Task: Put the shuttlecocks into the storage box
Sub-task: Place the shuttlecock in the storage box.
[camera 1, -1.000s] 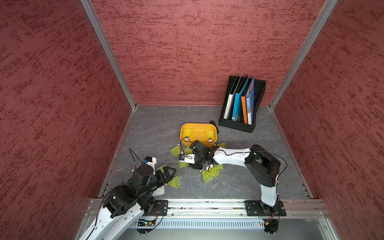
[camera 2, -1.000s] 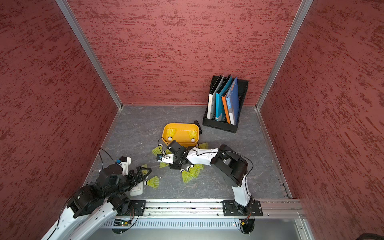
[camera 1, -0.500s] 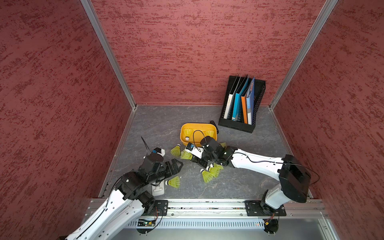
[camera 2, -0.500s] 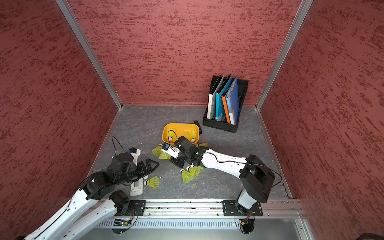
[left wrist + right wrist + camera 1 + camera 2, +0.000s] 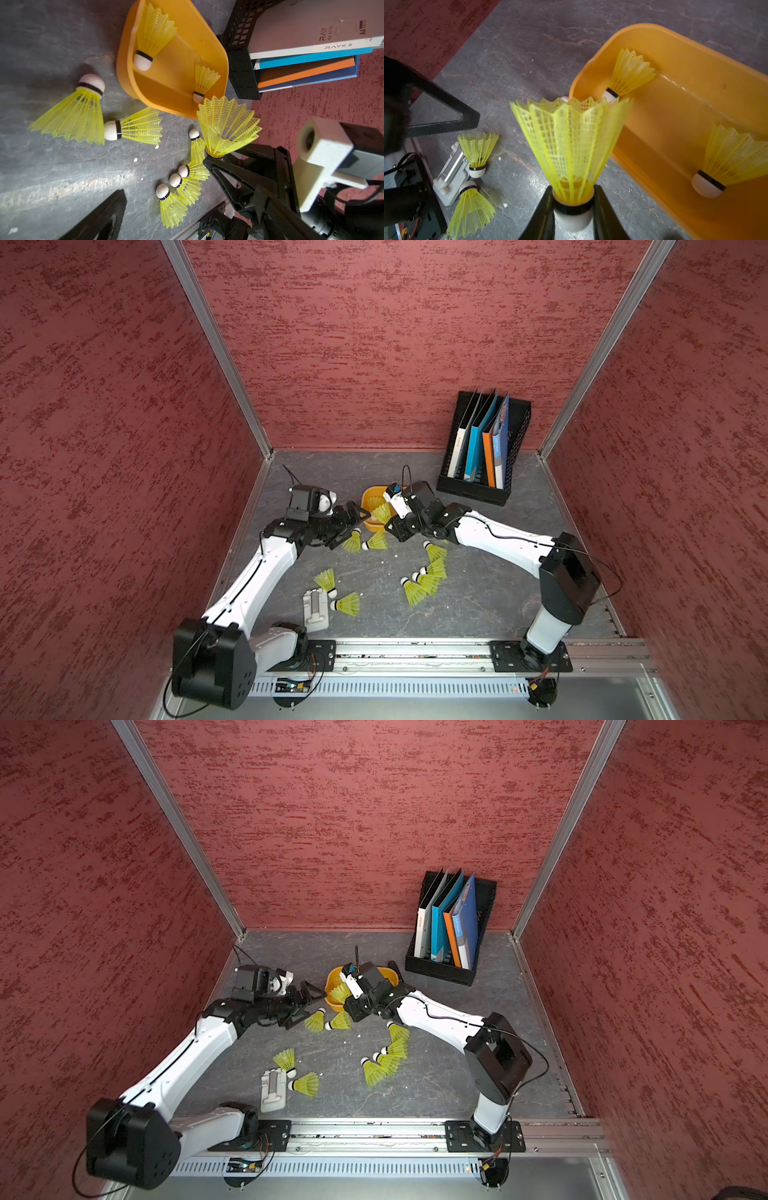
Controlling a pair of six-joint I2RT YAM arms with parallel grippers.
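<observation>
My right gripper (image 5: 573,199) is shut on the white tip of a neon yellow-green shuttlecock (image 5: 571,149), skirt pointing away, just outside the near-left corner of the orange storage box (image 5: 654,29). Both top views show that held shuttlecock (image 5: 382,512) at the box's rim (image 5: 332,979). Inside the box lie two shuttlecocks (image 5: 630,70) (image 5: 733,160). My left gripper (image 5: 351,526) stands open to the left of the box, right by two shuttlecocks on the floor (image 5: 352,541) (image 5: 376,541). Several more lie in a cluster (image 5: 428,576), and two others rest nearer the front (image 5: 326,578) (image 5: 347,603).
A black mesh file rack (image 5: 482,452) with folders stands behind and to the right of the box. A small white device (image 5: 316,610) lies on the grey floor beside the two front shuttlecocks. Red walls close in three sides; the arms' rail runs along the front.
Both arms have stretched away from the rail. The right gripper rose from the floor pile toward the box with its shuttlecock. The left gripper travelled from the front left to beside the box.
</observation>
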